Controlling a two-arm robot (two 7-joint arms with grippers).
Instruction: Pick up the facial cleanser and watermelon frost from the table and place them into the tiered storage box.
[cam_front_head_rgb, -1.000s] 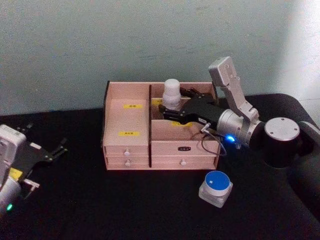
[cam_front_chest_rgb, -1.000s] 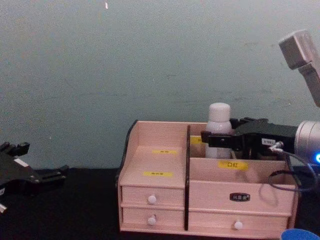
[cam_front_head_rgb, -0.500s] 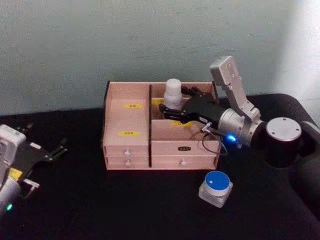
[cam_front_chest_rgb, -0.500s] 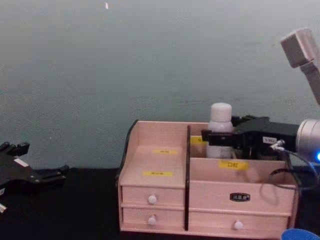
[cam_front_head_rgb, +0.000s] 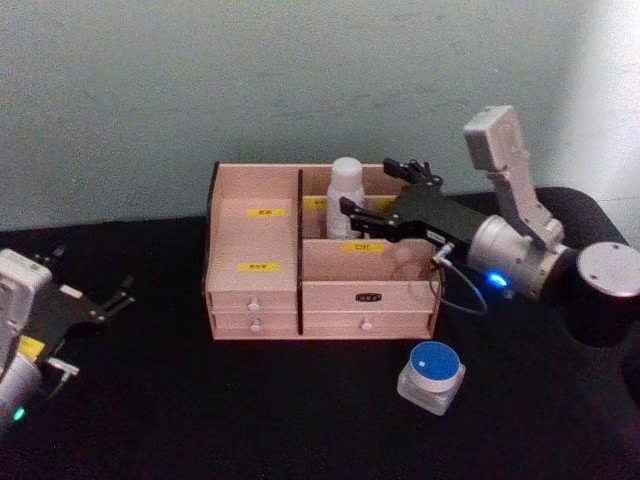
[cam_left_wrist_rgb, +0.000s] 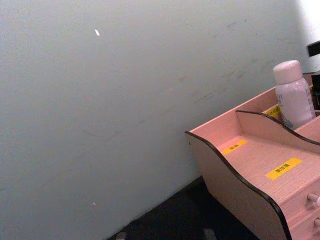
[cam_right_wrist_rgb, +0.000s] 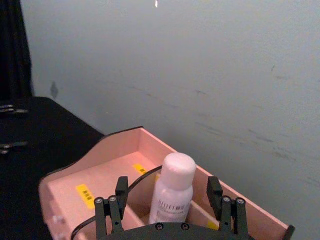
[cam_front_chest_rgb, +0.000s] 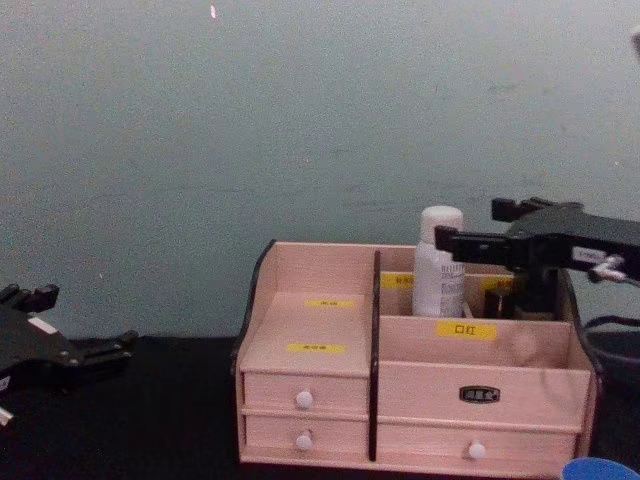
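Note:
The facial cleanser (cam_front_head_rgb: 345, 192), a slim white bottle, stands upright in the back right compartment of the tiered storage box (cam_front_head_rgb: 253, 181). It also shows in the chest view (cam_front_chest_rgb: 438, 262) and both wrist views (cam_left_wrist_rgb: 294, 96) (cam_right_wrist_rgb: 171, 192). My right gripper (cam_front_head_rgb: 368, 186) is open just right of the bottle, its fingers spread either side and clear of it (cam_front_chest_rgb: 468, 224) (cam_right_wrist_rgb: 167, 186). The watermelon frost (cam_front_head_rgb: 431, 376), a squat jar with a blue lid, sits on the table in front of the box's right end. My left gripper (cam_front_head_rgb: 90, 273) rests open at the far left.
The box (cam_front_chest_rgb: 312, 271) stands mid-table against a pale wall, with white-knobbed drawers facing me. The black tabletop (cam_front_head_rgb: 250, 410) stretches in front of it. The blue lid's edge (cam_front_chest_rgb: 598, 468) shows at the chest view's lower right corner.
My right gripper opened, let go of the facial cleanser and drew back to the right. The bottle still stands inside the compartment. The left arm stayed put.

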